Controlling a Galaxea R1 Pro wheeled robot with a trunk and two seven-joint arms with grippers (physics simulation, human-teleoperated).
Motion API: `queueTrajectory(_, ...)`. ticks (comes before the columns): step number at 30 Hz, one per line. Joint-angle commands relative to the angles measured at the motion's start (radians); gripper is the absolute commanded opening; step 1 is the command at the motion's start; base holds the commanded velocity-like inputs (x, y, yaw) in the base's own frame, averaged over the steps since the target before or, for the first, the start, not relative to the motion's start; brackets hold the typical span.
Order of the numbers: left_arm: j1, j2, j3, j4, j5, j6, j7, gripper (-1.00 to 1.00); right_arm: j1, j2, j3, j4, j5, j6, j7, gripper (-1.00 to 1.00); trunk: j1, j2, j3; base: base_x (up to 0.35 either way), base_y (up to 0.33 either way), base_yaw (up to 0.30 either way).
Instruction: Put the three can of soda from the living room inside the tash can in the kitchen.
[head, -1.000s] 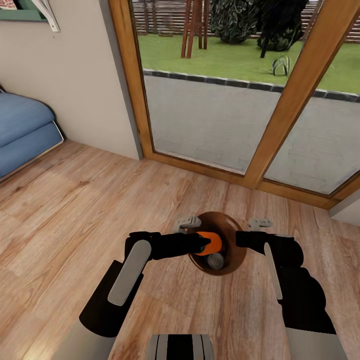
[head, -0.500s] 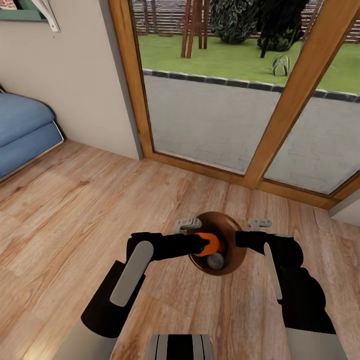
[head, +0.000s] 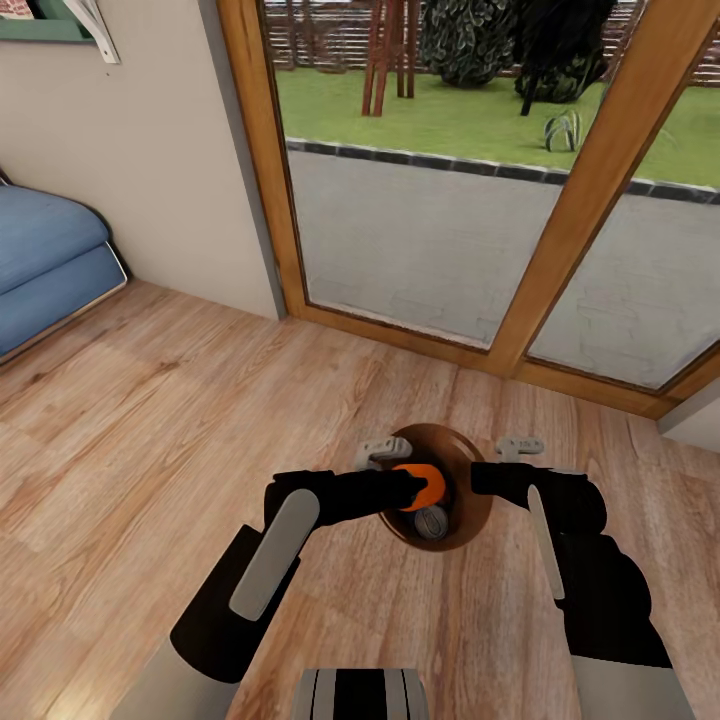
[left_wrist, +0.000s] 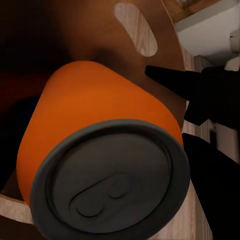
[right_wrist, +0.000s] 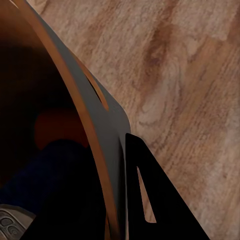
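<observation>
Left gripper (head: 418, 487) jaws clamp an orange soda can (head: 424, 484) over the round brown trash can (head: 478, 510) mouth. Grey-topped can (head: 431, 521) lies inside. Right gripper (head: 478, 476) grips the rim, jaws closed on it. Wood plank floor (head: 150, 420) open around; glass doors (head: 420, 240) near.

Trash can (head: 472, 520) between both arms, two cans (head: 431, 521) inside, doors (head: 560, 250) behind
</observation>
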Motion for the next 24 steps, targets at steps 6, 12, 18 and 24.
queueTrajectory(6,0.000,0.000,-0.001,0.014,0.001,-0.009,0.009,-1.00,0.000,0.000,0.001,0.000,-0.022,0.002,0.006,-1.00,0.000,0.000,0.000,0.000,0.000,0.000)
queueTrajectory(12,-0.001,0.000,-0.001,0.044,0.001,-0.025,0.032,-1.00,0.000,-0.001,0.002,0.000,-0.022,0.002,0.006,-1.00,0.000,0.000,0.000,0.000,0.000,0.000)
queueTrajectory(18,-0.002,0.000,-0.002,0.099,0.001,-0.045,0.034,-1.00,0.000,-0.001,0.002,0.000,-0.022,0.002,0.006,-1.00,0.000,0.000,0.000,0.000,0.000,0.000)
queueTrajectory(24,-0.002,0.000,-0.002,0.102,0.001,-0.055,0.034,-1.00,0.000,-0.001,0.002,0.000,-0.022,0.002,0.006,-1.00,0.000,0.000,0.000,0.000,0.000,0.000)
